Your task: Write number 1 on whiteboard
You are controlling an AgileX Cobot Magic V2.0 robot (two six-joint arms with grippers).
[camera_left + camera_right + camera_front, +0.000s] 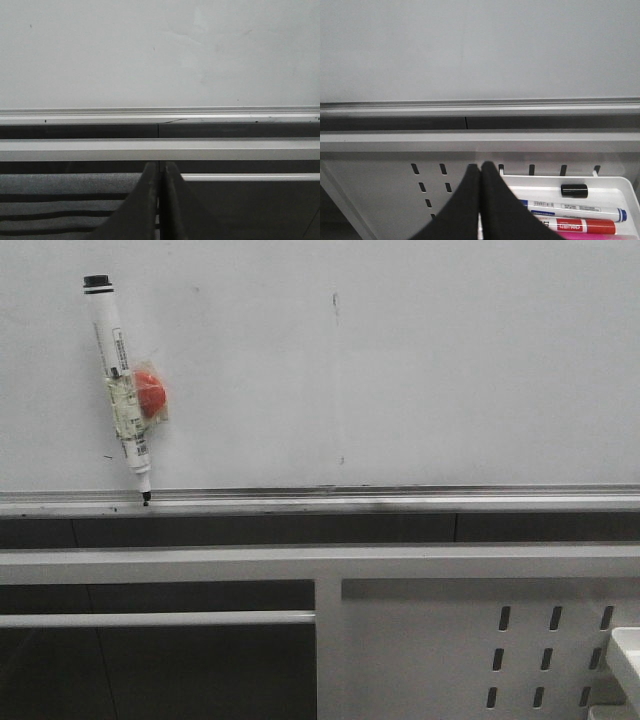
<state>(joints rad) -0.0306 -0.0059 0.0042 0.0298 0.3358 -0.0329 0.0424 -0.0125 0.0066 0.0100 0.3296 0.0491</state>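
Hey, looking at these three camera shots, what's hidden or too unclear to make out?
- Front view: neither arm shows, both out of frame.
- Front view: print on the marker is too small to read; tape covers part of its barrel.
- Right wrist view: the tray and its pens are cut by the picture edge and partly behind the right gripper.
- Left wrist view: only the left gripper fingertips show.

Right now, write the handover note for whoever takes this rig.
Left hand: shut, empty, held low before the whiteboard.
Right hand: shut, empty, over the white tray holding a loose black cap and blue and red markers.
An uncapped black marker with a red magnet taped on leans against the board at its left, tip down on the silver rail.
Done: nothing written; the board shows only faint specks, no number 1.
Left: pick up the marker and draw the 1.
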